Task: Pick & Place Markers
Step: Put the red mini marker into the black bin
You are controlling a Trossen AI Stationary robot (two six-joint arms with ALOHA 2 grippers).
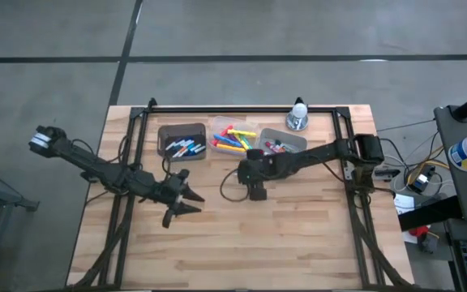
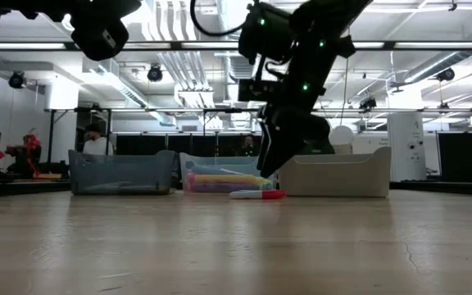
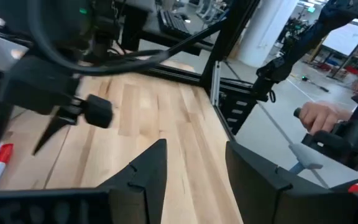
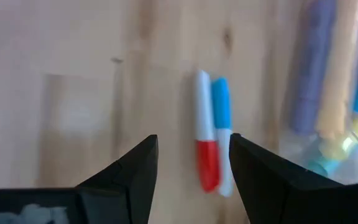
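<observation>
Markers on table: two lie side by side and touching on the bare wood, a red-capped marker [image 4: 207, 158] and a blue marker [image 4: 221, 118], centre of the right wrist frame; the low view shows them as one low streak just in front of the bins, right of centre.
Other markers: white-bodied ones in the dark bin [image 1: 182, 139], neon ones in the clear bin [image 1: 232, 138], a few in the grey bin [image 1: 284, 143], all three in a row in the upper middle of the high frame.
Right hand [image 4: 191, 168]: released, fingers spread and empty, hanging above the loose pair, which sits between the fingertips but nearer one of them.
Left hand [image 1: 186, 203]: released, empty, waiting over bare table, left of centre in the high frame, well apart from the pair.
Step in hand: likely taking one marker off the table for a bin.
Doing it well: shift sideways so only one barrel sits between the fingers, since the two touch and a centred close would likely catch both or flick one away; keep the fingers across the barrel, not along it; come straight down until the tips are just off the wood, then close at mid-length.
Risk: round barrels roll; a glancing finger could send the neighbour toward the clear bin, which lies just beside the pair.
</observation>
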